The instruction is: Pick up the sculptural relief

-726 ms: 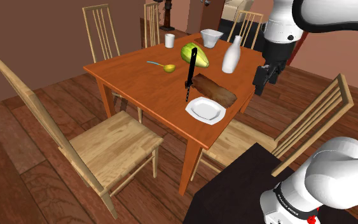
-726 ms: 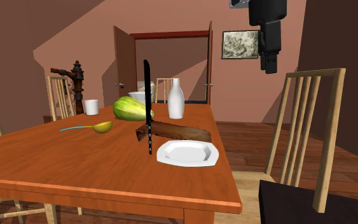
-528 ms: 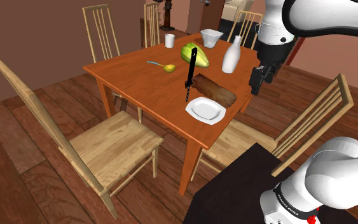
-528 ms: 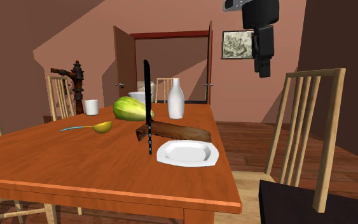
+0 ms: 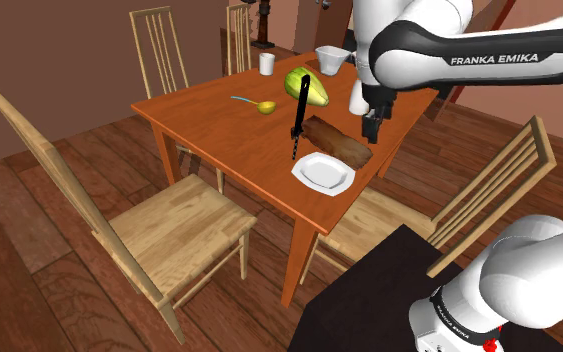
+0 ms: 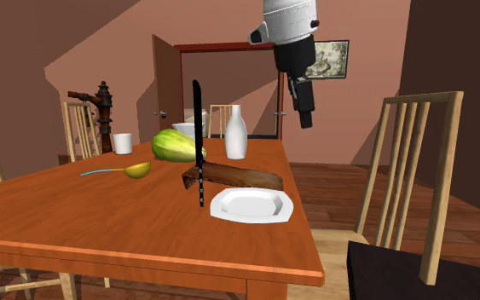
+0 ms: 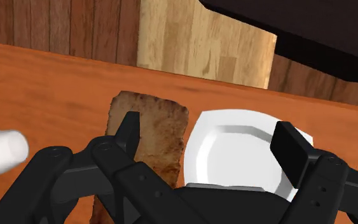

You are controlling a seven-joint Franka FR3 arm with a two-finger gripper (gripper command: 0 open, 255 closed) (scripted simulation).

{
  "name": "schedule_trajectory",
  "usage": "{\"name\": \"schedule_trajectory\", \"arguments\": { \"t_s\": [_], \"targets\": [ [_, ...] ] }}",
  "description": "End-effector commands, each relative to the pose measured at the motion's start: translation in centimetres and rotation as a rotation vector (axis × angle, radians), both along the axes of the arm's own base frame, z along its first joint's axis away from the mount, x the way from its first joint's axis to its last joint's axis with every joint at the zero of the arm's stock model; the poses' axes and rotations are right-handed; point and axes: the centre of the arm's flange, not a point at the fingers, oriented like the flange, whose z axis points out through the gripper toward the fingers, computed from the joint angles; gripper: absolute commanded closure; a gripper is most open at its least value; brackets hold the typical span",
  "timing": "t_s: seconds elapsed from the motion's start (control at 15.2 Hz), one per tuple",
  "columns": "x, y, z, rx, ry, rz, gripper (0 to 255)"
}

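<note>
Swung inward, end effector point(image 5: 371, 128) (fingers apart) hangs above relief point(image 5: 334, 140) and plate point(image 5: 322, 172).

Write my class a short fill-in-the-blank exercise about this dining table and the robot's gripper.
1. The brown sculptural relief lies flat on the table beside a plate coloured ____.
2. The gripper hangs above the table with its fingers ____.
3. The white bottle stands ____.
Missing words: white; open; upright.
</note>
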Motion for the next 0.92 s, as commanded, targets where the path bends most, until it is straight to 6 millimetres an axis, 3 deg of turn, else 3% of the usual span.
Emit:
{"name": "schedule_trajectory", "arguments": {
  "t_s": [0.0, 0.86],
  "targets": [
    [2.2, 0.5, -1.3, -0.061, 0.014, 0.061, 0],
    [15.4, 3.5, -11.6, -0.443, 0.109, 0.436, 0]
  ]
}}
